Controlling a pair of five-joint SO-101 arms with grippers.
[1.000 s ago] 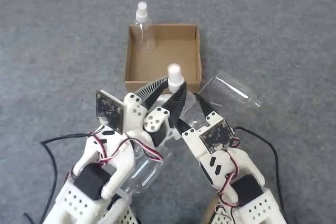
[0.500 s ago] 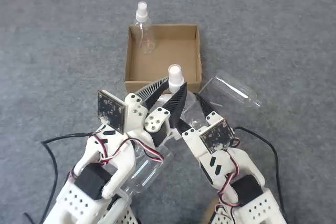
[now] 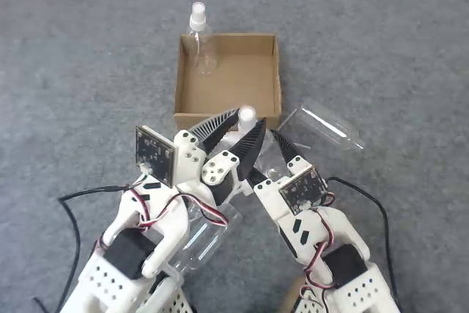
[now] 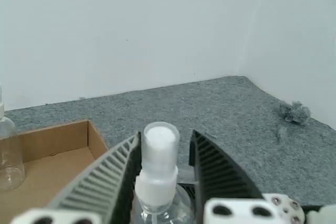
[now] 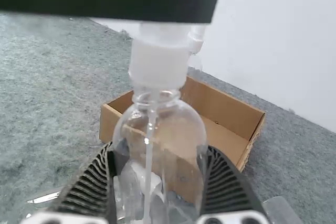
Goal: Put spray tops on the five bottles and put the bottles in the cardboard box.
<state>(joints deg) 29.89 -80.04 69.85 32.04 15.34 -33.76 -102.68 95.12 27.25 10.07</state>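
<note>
Grey short-pile carpet (image 3: pixel 73 71) covers the whole work surface. Plain white wall (image 4: pixel 131 24) along the far edge, second white wall (image 4: pixel 294 35) meets it at a corner. Small grey fluff clump (image 4: pixel 294 113) on carpet by that second wall. Light even, shadows soft.

One bottle (image 3: pixel 203 49) in cardboard box (image 3: pixel 245 82), far-left corner
</note>
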